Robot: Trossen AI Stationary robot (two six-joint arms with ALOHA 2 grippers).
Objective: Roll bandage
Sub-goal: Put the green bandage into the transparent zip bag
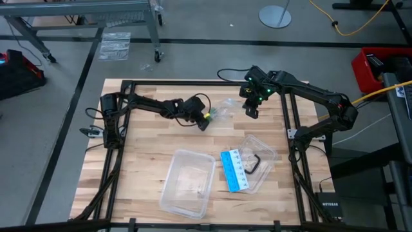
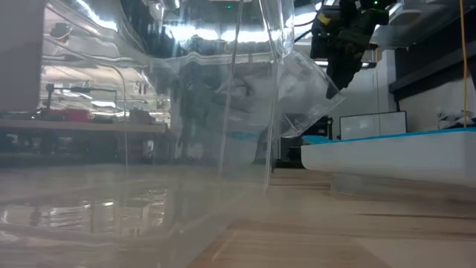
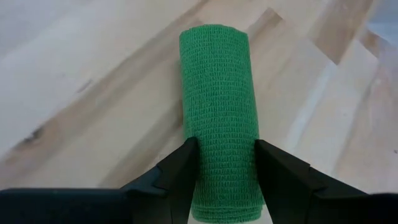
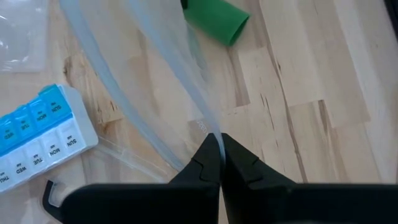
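The bandage (image 3: 219,118) was found as a rolled green cylinder, gripped across its girth near one end by the left gripper (image 3: 224,180), jaws pinching it on opposite sides, above the wooden table (image 1: 141,167) toward its far middle. Its long axis ran straight out from between the fingers, free end pointing away from the wrist; in the overhead view it lay roughly level, pointing toward the right arm. The right gripper (image 4: 219,152) had its jaws pressed together on a thin edge of the clear plastic wrapper (image 4: 155,68), held up off the table just beside the bandage. Judged risks: the hold sat near one end, so the soft roll could sag, pivot or slip out if swung; squeezing could flatten it and loosen the winding. The wrapper's thin edge could slide free, or the film could drag against the bandage, with the two grippers working so close.
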